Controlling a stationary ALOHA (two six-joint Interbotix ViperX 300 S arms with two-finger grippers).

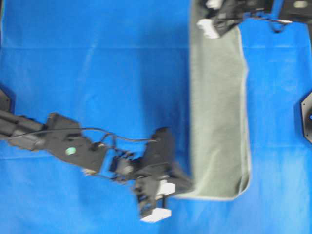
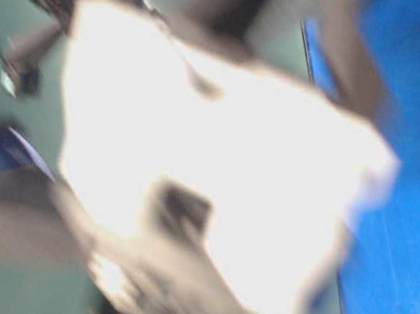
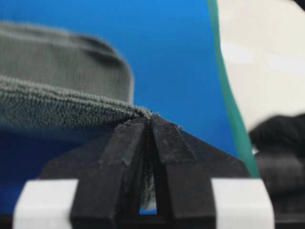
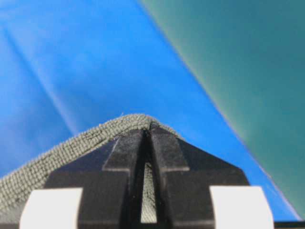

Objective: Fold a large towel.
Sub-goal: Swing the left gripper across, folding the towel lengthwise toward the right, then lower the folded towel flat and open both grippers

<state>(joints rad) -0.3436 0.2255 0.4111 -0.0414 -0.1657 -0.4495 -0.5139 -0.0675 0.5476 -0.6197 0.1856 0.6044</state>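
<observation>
Grippers both pinch our grey-green terry towel [image 1: 218,112]: left gripper [image 3: 150,125] at one corner, right gripper [image 4: 148,130] at another.

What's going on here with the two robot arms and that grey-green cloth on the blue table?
Both arms are handling the large towel, which is held up between them over the blue table covering. The left end effector is shut on one corner at the near end, and the right end effector is shut on a corner at the far end. The table-level view is too blurred to add anything.
</observation>
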